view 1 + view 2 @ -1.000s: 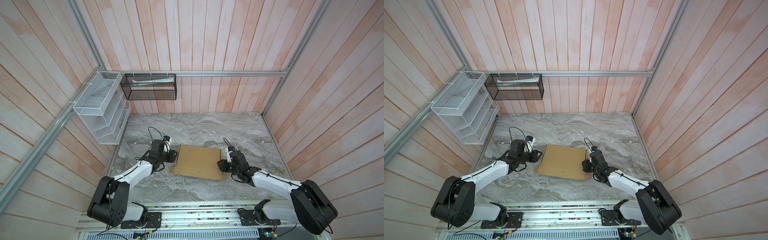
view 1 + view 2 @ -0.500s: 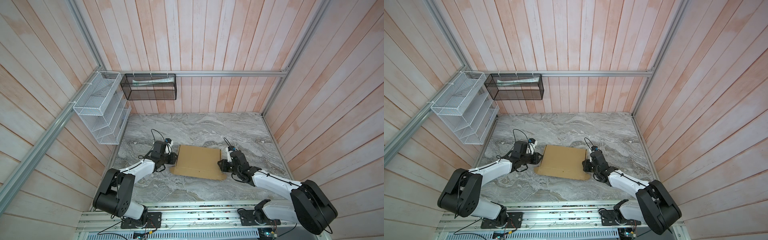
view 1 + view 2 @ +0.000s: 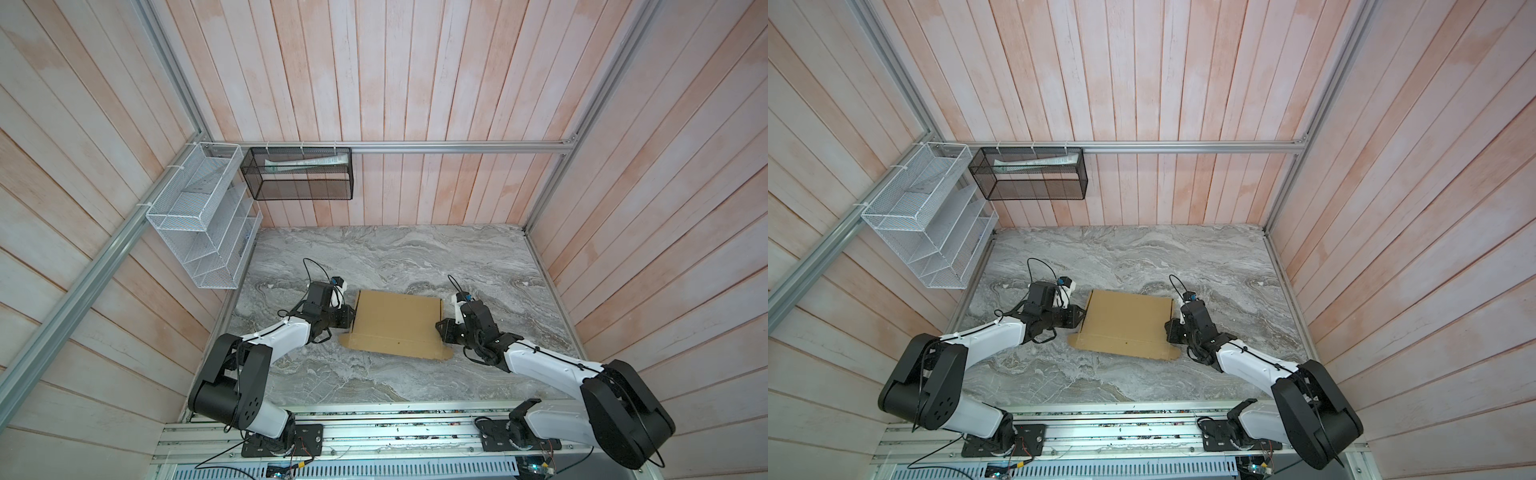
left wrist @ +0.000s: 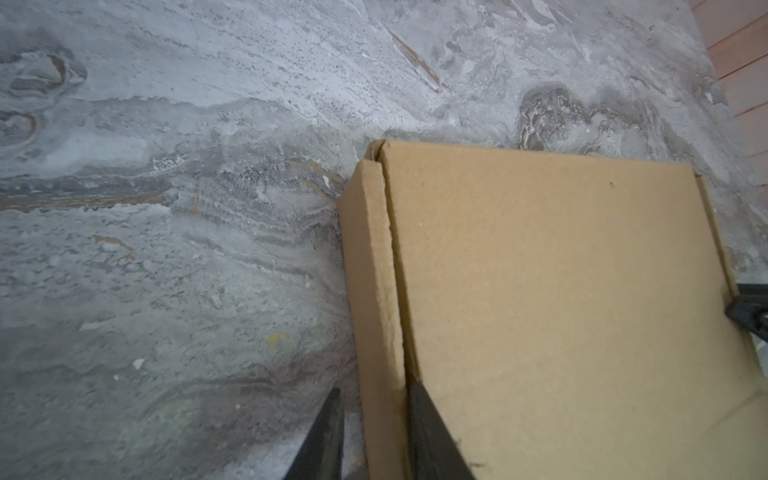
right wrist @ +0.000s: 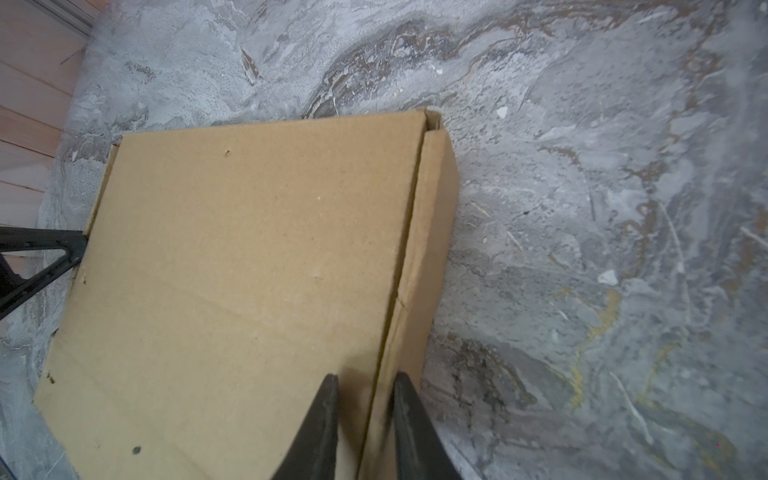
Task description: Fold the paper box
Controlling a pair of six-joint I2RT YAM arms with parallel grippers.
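Paper box [image 3: 397, 324] sits shut and shallow near the middle of the desk [image 3: 374, 257] in both top views, its front flap lying flat towards the desk's front edge. The left fingers [image 3: 351, 321] meet its left side and the right fingers [image 3: 439, 329] its right side. This looks like a late step, squaring the side walls; next the front flap probably needs lifting and tucking while both sides are held.

In the left wrist view the left fingers [image 4: 424, 419] stand partly open astride the left wall; the inner one is at the seam and the outer one is clear of the cardboard, so nothing is gripped.

In the right wrist view the right fingers [image 5: 328, 411] straddle the right wall, narrowly apart; I cannot tell whether they pinch it.
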